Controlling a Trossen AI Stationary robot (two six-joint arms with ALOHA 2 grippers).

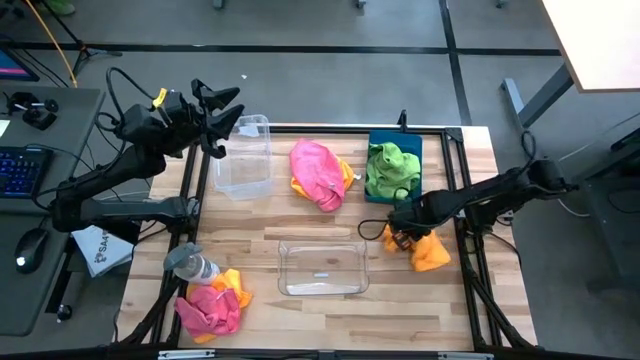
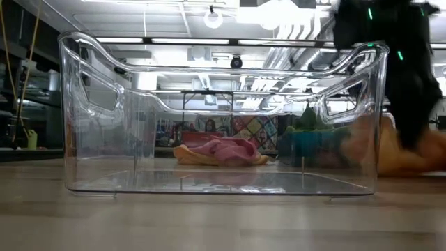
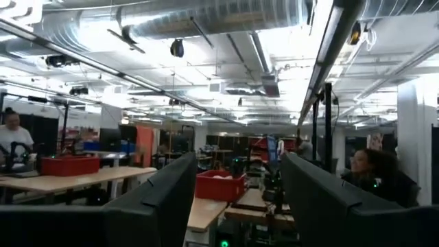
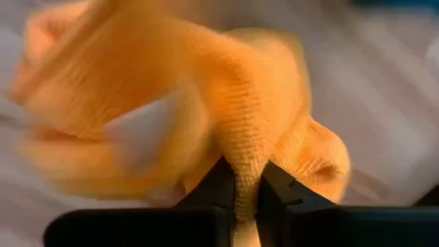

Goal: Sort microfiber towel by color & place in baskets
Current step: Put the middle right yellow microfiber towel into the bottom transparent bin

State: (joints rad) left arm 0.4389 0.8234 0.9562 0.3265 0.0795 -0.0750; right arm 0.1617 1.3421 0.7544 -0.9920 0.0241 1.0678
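The orange towel [image 4: 226, 137] lay on the counter's [image 1: 330, 310] right side, pinched in my right end effector [image 1: 397, 237]; I judged lifting clear before swinging toward a basket [image 1: 322, 268] wise. Farther off, my left end effector [image 1: 225, 110] hung spread, raised.

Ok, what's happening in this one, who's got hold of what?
The right gripper has its jaws shut on an orange towel at the table's right side, beside the blue basket, which already holds a green towel. The left gripper waits raised at the far left corner, jaws open, by one clear basket. The other clear basket holds nothing. A pink and orange pile lies mid-table, another by the bottle.
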